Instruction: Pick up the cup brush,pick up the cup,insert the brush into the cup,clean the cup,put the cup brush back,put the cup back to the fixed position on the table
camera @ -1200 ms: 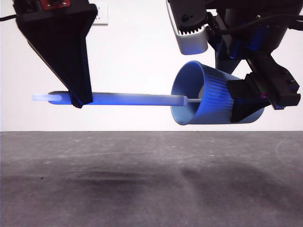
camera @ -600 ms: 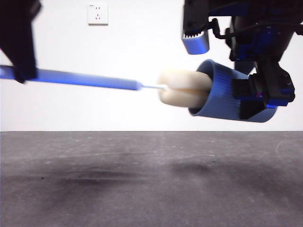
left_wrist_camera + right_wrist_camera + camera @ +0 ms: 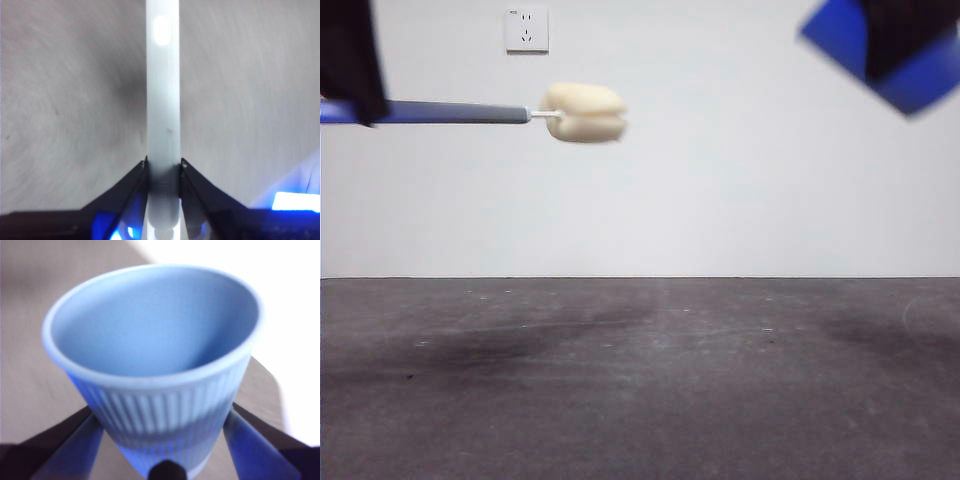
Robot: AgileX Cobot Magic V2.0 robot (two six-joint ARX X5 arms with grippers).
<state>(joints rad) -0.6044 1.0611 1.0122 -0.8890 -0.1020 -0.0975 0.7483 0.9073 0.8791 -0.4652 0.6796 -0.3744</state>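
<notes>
My left gripper (image 3: 350, 95) at the front view's far left is shut on the cup brush (image 3: 470, 112), held level high above the table (image 3: 640, 380). Its cream sponge head (image 3: 584, 112) points right, in free air. The left wrist view shows the pale handle (image 3: 162, 100) clamped between my left gripper's jaws (image 3: 163, 167). My right gripper (image 3: 905, 35) is at the top right corner, shut on the blue ribbed cup (image 3: 880, 50), mostly out of frame. In the right wrist view the cup (image 3: 155, 365) is empty, between my right gripper's jaws (image 3: 165, 440).
A white wall socket (image 3: 526, 30) is on the pale back wall. The dark grey table stretches across the lower half of the front view with faint shadows on it.
The brush came out of the cup and moved up and left. The right gripper lifted the cup up and right, nearly out of view.
</notes>
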